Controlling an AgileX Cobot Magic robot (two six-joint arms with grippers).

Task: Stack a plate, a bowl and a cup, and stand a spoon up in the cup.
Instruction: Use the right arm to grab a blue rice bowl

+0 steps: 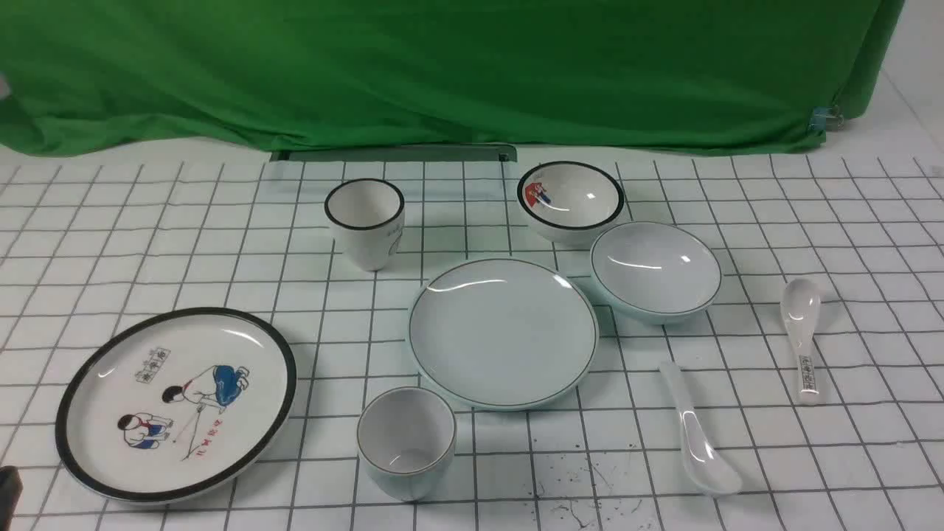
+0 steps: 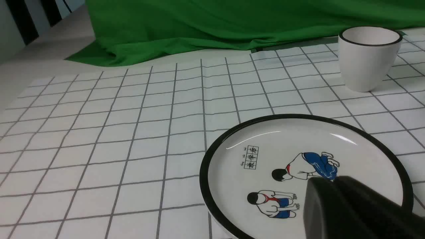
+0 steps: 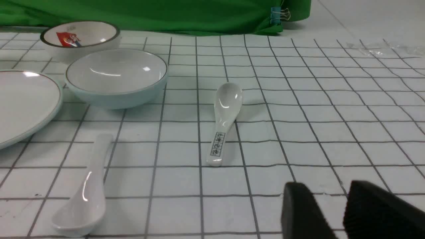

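left claw: the left gripper (image 2: pixel 327 192) shows as one dark mass with its fingers pressed together, closed on nothing; it sits over the near part of the cartoon plate (image 2: pixel 305 172), and does not touch it.
right claw: the right gripper (image 3: pixel 328 189) has its two fingers standing apart with only grid cloth (image 3: pixel 298 99) showing in the gap; it holds nothing and touches no dish.
plate (image 1: pixel 503 332): flat on the cloth at mid-table, nothing on it.
bowl (image 1: pixel 655 269): upright, just beside the plate's far right edge.
cup (image 1: pixel 406 441): upright, just beside the plate's near left edge.
spoon (image 1: pixel 697 435): lying right of the plate, scoop end toward the robot, handle pointing at the bowl; the printed spoon is the dish nearest the right claw's side.
others: cartoon bowl (image 1: pixel 570 199) close behind the bowl; tall white cup (image 1: pixel 365 221) at the far left of the plate; printed spoon (image 1: pixel 802 335) farther right, handle toward the robot.
in the way: nothing lies between the right claw and the two spoons.
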